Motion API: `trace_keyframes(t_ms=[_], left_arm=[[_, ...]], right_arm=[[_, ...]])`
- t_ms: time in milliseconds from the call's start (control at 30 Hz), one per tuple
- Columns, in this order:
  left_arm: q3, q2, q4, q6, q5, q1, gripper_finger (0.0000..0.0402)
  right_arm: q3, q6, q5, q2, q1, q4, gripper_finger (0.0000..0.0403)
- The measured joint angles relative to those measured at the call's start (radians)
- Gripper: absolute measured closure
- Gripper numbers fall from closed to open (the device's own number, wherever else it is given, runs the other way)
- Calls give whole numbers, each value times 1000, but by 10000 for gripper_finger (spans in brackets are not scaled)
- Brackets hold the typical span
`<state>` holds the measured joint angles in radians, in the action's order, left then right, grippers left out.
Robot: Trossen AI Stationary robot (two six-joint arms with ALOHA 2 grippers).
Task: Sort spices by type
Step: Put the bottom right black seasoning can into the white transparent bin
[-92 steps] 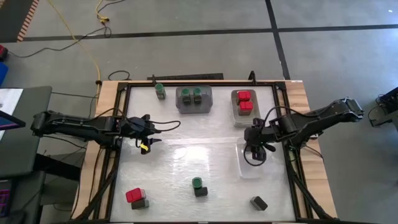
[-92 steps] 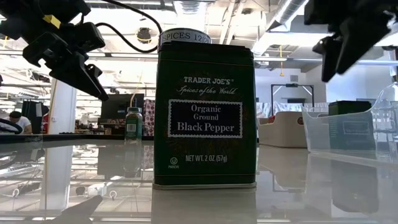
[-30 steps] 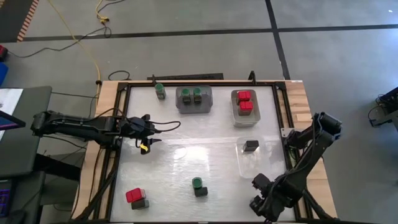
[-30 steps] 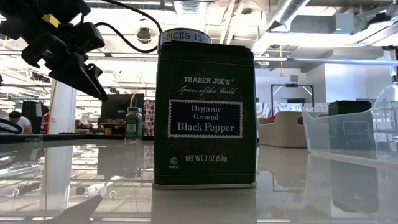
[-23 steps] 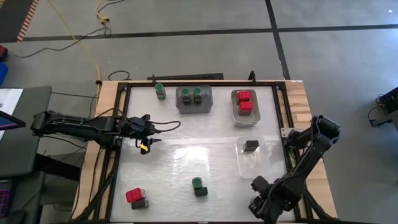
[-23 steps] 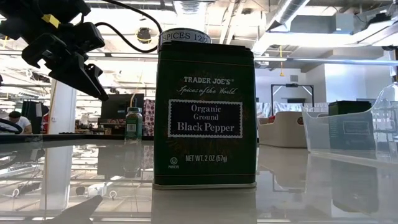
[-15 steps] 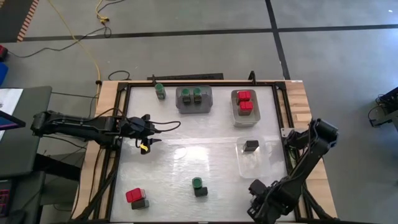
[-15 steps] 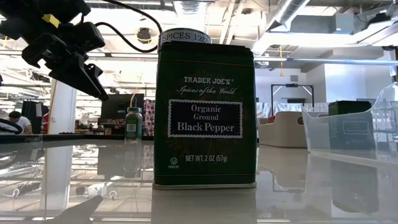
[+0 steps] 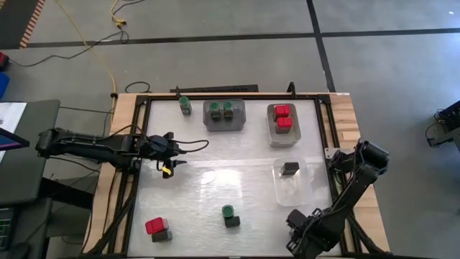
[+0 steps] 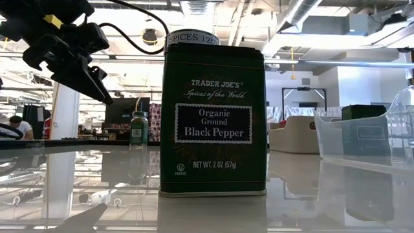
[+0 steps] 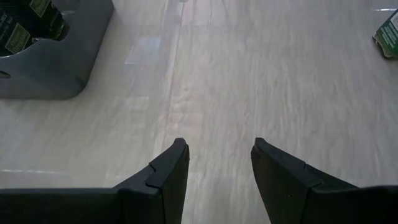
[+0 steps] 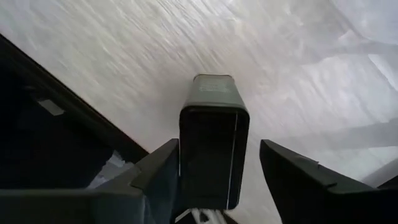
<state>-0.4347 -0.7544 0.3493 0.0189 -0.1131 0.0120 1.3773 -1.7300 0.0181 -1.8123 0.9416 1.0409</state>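
From above, the left gripper hovers over the left side of the table. The right gripper is low at the table's near right corner. Two green-lidded jars sit in a grey tray, two red-topped boxes in another tray, and one dark tin in a clear tray. Loose items: a jar at the back, a jar behind a dark tin near the front, a red box front left.

At table height, a black pepper tin fills the middle (the label is readable).

The left wrist view shows its fingers apart, holding nothing.

The right wrist view shows a standing dark tin between the fingers; a gap shows on one side, so I cannot tell whether it is gripped.
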Motion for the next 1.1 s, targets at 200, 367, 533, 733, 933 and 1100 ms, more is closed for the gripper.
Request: trace_keyframes(t_ms=[200, 367, 533, 733, 933, 1100], left_arm=[[0, 0, 0, 0, 0, 0, 235], [0, 0, 0, 0, 0, 0, 235], [0, 0, 0, 0, 0, 0, 235], [0, 0, 0, 0, 0, 0, 235], [0, 0, 0, 0, 0, 0, 235], [0, 0, 0, 0, 0, 0, 235]], right_arm=[[0, 13, 0, -8, -6, 1, 215], [0, 22, 1, -3, -6, 19, 253], [-1, 211, 14, -2, -7, 26, 253], [5, 330, 71, -2, -33, 55, 253], [119, 552, 67, -2, -59, 234, 253], [245, 713, 7, -1, -87, 486, 253]])
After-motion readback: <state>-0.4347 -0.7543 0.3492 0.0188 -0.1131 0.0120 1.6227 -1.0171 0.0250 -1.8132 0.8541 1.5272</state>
